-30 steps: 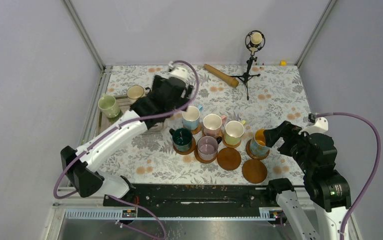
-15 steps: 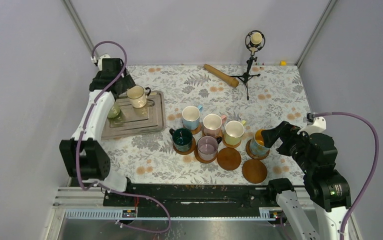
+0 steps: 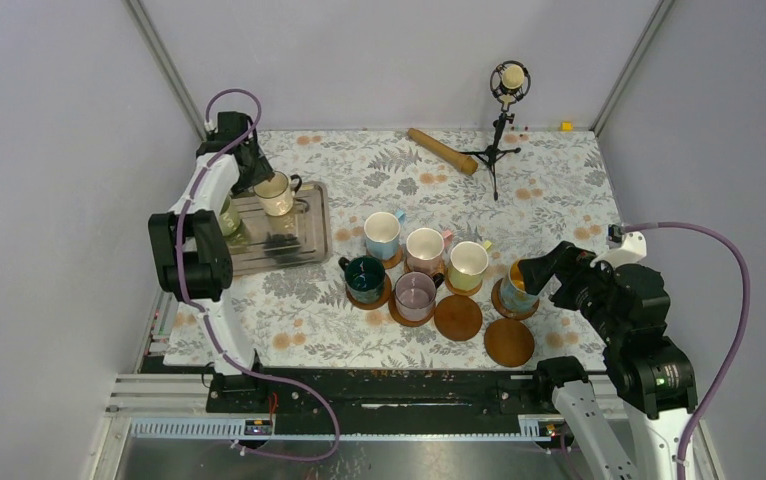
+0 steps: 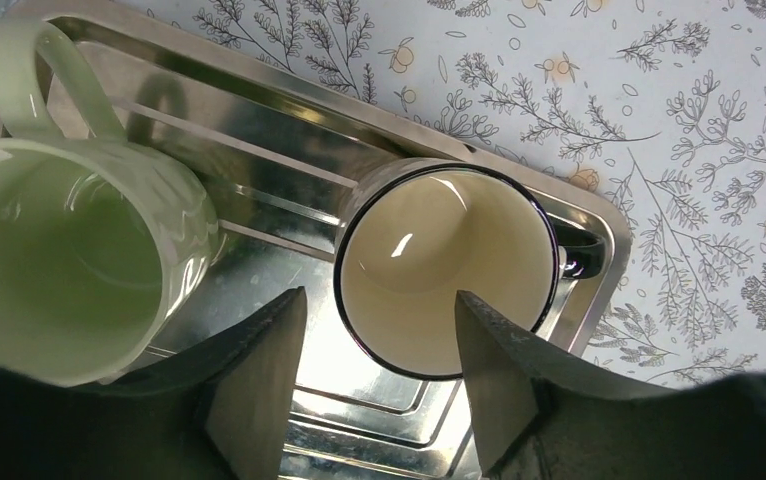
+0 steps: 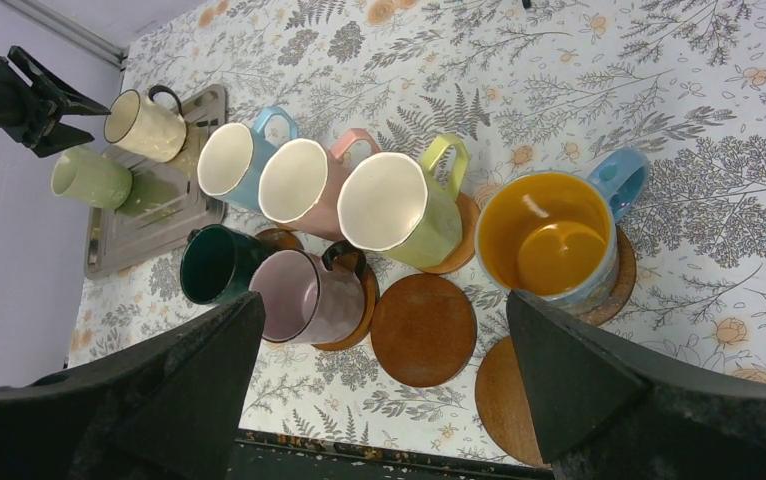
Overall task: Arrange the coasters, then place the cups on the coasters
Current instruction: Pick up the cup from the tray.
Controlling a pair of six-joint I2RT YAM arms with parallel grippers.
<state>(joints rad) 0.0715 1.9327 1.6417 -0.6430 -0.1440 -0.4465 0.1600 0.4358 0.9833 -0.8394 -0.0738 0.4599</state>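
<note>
On the metal tray [image 3: 304, 245] at the far left stand a cream cup [image 3: 277, 192] and a light green cup [image 3: 227, 216]. My left gripper [image 3: 257, 178] hangs open over the cream cup [image 4: 446, 270]. Its left finger [image 4: 259, 390] is outside the dark rim and its right finger [image 4: 499, 380] is over the inside; the light green cup [image 4: 69, 250] stands beside it. Six cups sit on coasters mid-table, among them the mauve [image 3: 416, 293] and the blue one with a yellow inside [image 3: 517, 283]. Two bare coasters [image 3: 458, 317] [image 3: 509, 342] lie in front. My right gripper [image 5: 384, 300] is open above the blue cup.
A microphone on a small tripod [image 3: 507, 85] and a wooden rolling pin [image 3: 442, 150] stand at the back of the floral tablecloth. A small yellow piece [image 3: 565, 126] lies at the back right corner. Grey walls close in both sides.
My left arm swung from the middle of the table out to the tray and settled over the cream cup, its jaws narrowing. The right arm barely moved.
</note>
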